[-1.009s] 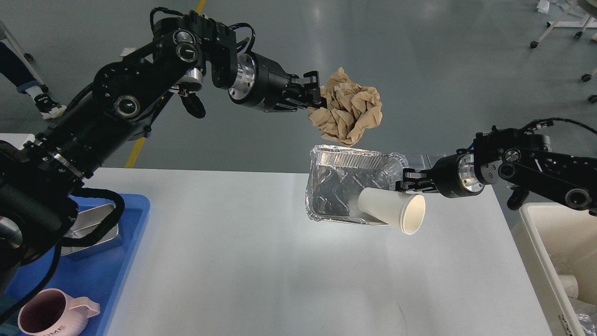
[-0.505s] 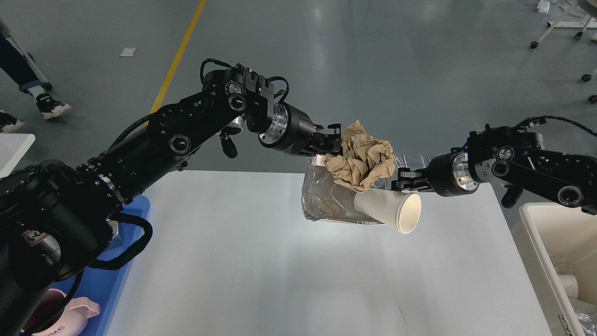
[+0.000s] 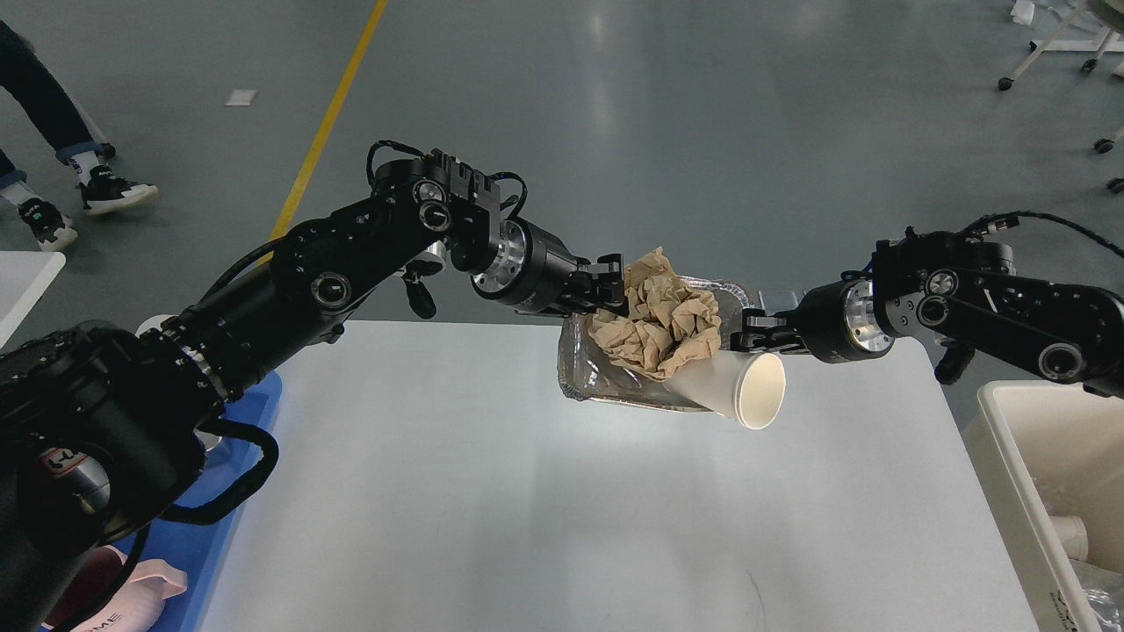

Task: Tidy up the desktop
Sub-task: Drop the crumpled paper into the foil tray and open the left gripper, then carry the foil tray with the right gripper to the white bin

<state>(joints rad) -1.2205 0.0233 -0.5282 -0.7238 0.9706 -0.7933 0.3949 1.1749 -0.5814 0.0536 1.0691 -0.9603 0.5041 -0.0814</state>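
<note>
paper wad in the foil tray (image 3: 584, 373), cup (image 3: 733, 392) lying in it.
left gripper (image 3: 612, 285) pinches the wad (image 3: 654, 323), lowered since before; right gripper (image 3: 748, 335) pinches the tray rim above the desktop (image 3: 492, 509).

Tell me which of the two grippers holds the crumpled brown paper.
The left gripper holds the crumpled brown paper ball; the right gripper instead grips the silver foil tray.
</note>
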